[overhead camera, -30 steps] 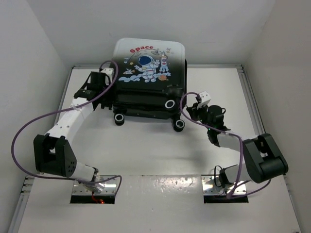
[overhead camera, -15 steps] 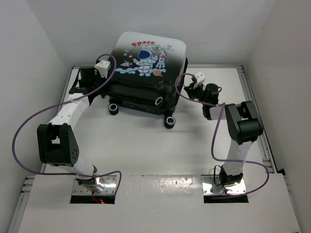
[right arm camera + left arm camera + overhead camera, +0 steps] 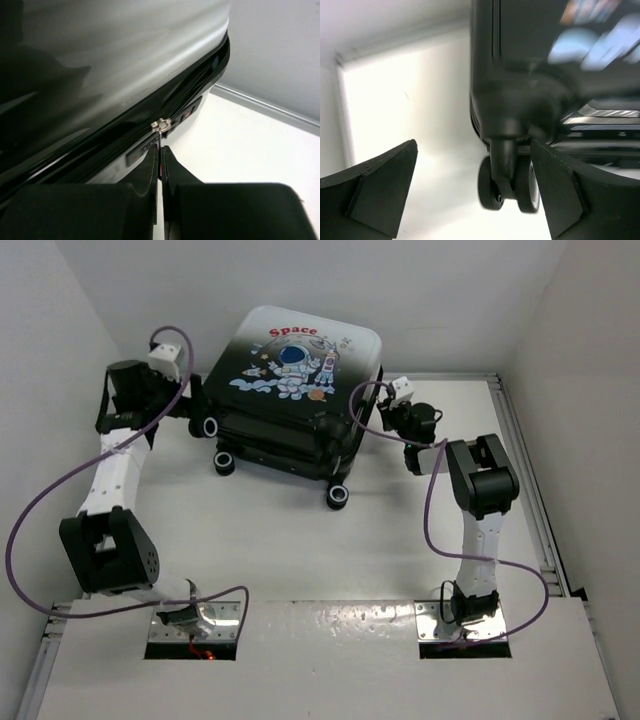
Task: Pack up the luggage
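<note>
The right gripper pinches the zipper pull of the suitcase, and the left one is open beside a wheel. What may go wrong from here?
1. The right gripper holds only the small silver zipper pull of the white-to-black hard-shell suitcase; a tug off the zipper's line may make it slip out or jam.
2. The left gripper is open beside a black twin wheel and holds nothing, so the suitcase might slide when the zipper is drawn.

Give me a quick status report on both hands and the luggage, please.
Left hand open beside a corner wheel, empty. Right hand shut on the zipper pull. Luggage lying print-up, wheels toward arms. Nothing seen in the way.
</note>
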Controlling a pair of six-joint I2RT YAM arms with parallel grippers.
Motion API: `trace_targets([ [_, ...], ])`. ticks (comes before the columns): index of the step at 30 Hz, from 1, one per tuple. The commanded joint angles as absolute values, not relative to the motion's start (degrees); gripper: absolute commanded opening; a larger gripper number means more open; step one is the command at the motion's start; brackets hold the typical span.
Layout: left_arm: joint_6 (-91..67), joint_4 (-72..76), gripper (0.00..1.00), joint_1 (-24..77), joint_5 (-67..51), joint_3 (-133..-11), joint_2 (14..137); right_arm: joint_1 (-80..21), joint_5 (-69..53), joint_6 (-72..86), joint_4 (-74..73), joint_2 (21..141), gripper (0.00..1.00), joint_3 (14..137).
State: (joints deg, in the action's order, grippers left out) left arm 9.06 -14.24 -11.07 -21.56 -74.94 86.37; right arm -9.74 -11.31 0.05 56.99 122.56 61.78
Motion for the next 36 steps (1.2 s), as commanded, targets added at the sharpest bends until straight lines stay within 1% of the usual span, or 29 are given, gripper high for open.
trace_targets([
  [1,3.8,-9.9,1.0,-12.3,-27.8,-81.4,76.1,-11.7,-8.4,2.4,58.3,117.6,0.0,57.9],
  [2,3.1,-10.8,1.0,-12.3,-28.3,-82.4,74.9,-12.3,-8.9,2.5,58.6,116.2,0.0,55.4],
  [7,2.6,-22.5,1.0,-13.4,-29.6,-83.8,69.2,-20.1,-11.1,4.1,59.9,112.6,0.0,51.5],
  [8,1.8,-24.1,1.0,-15.1,-29.6,-83.2,68.6,-23.0,-11.6,4.5,60.1,111.7,0.0,50.8],
  [10,1.1,-28.4,1.0,-17.3,-31.3,-82.1,67.9,-25.2,-11.6,5.4,60.6,111.4,0.0,50.5],
  [13,0.3,-33.0,1.0,-21.8,-35.7,-80.2,66.4,-32.0,-11.6,6.5,61.2,110.7,0.0,50.5],
  [15,2.4,-35.2,1.0,-23.8,-38.9,-78.4,64.8,-34.4,-11.7,7.4,61.4,110.1,0.0,50.6],
  [18,8.9,-40.9,1.0,-23.8,-42.9,-76.6,63.6,-42.9,-10.6,8.7,62.4,109.8,0.0,51.5],
  [21,16.6,-46.7,0.99,-23.8,-43.5,-77.2,63.5,-48.2,-9.2,9.8,62.9,110.0,0.0,53.1],
  [22,18.7,-48.6,0.99,-23.8,-44.4,-78.1,65.5,-50.9,-7.9,10.5,63.0,110.2,0.0,53.3],
  [23,21.4,-53.7,0.99,-23.8,-45.2,-79.2,66.9,-52.1,-7.6,10.7,63.1,110.3,0.0,53.5],
  [24,26.8,-56.5,0.93,-23.8,-46.0,-81.4,68.2,-54.5,-6.3,11.1,62.3,110.1,0.0,54.0],
  [25,27.9,-58.4,0.9,-23.8,-45.4,-82.1,69.4,-56.0,-4.5,11.7,61.6,109.6,0.0,54.1],
  [26,28.8,-61.7,0.89,-23.8,-45.4,-82.6,71.7,-56.1,-3.8,12.7,60.1,109.4,0.0,54.4],
  [27,30.8,-62.8,0.85,-23.1,-45.4,-82.6,72.6,-56.2,-2.3,13.1,59.5,109.3,0.0,54.2],
  [28,30.3,-62.8,0.83,-22.3,-42.7,-82.6,73.1,-54.9,-0.7,12.3,59.3,109.1,0.0,53.4],
  [30,28.9,-60.0,0.83,-21.8,-40.8,-82.1,73.1,-53.3,1.3,12.3,56.5,108.9,0.0,52.7],
  [31,27.5,-58.1,0.83,-19.9,-39.8,-80.8,72.6,-52.4,2.3,12.7,55.5,108.5,0.0,52.3],
  [32,25.9,-53.2,0.83,-18.6,-36.2,-79.9,72.1,-49.2,4.1,12.5,54.1,108.5,0.0,51.9],
  [33,24.1,-50.8,0.83,-16.8,-33.4,-78.8,72.1,-48.2,5.0,12.4,53.4,108.4,0.0,51.2],
  [34,21.7,-49.4,0.83,-13.2,-28.2,-77.4,72.1,-45.9,5.4,12.3,52.9,107.5,0.0,49.7],
  [35,21.1,-48.4,0.83,-11.7,-25.9,-76.7,72.7,-44.7,6.1,11.7,52.6,107.1,0.0,49.0],
  [36,20.5,-47.6,0.83,-10.4,-23.7,-76.1,73.6,-41.1,6.3,10.6,52.5,106.2,0.0,48.2],
])
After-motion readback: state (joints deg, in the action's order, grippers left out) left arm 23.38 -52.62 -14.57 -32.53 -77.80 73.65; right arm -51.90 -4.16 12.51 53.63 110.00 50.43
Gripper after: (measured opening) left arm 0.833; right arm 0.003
